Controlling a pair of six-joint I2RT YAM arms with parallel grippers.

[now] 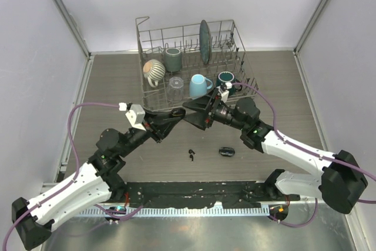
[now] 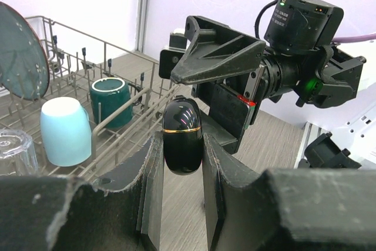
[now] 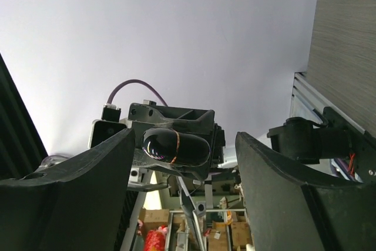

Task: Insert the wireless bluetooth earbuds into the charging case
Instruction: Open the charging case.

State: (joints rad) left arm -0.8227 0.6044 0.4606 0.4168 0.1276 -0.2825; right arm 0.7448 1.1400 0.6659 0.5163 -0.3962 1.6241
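Left gripper [image 2: 181, 145] clamps the black oval charging case [image 2: 183, 123] aloft near the dish rack [image 1: 143, 38]; right gripper [image 1: 191, 114] faces it, jaws spread, empty; earbuds [image 1: 192, 156] lie on the table [image 1: 117, 86] near a second case [image 1: 226, 151].

dish rack [image 1: 188, 27] right behind left end effector [image 1: 175, 114], right end effector [image 1: 192, 111] opposite

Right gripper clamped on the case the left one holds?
No: the right gripper stands open, clear of the black case that the left gripper pinches.

Tiny white print on right arm's housing [image 2: 301, 22] is illegible
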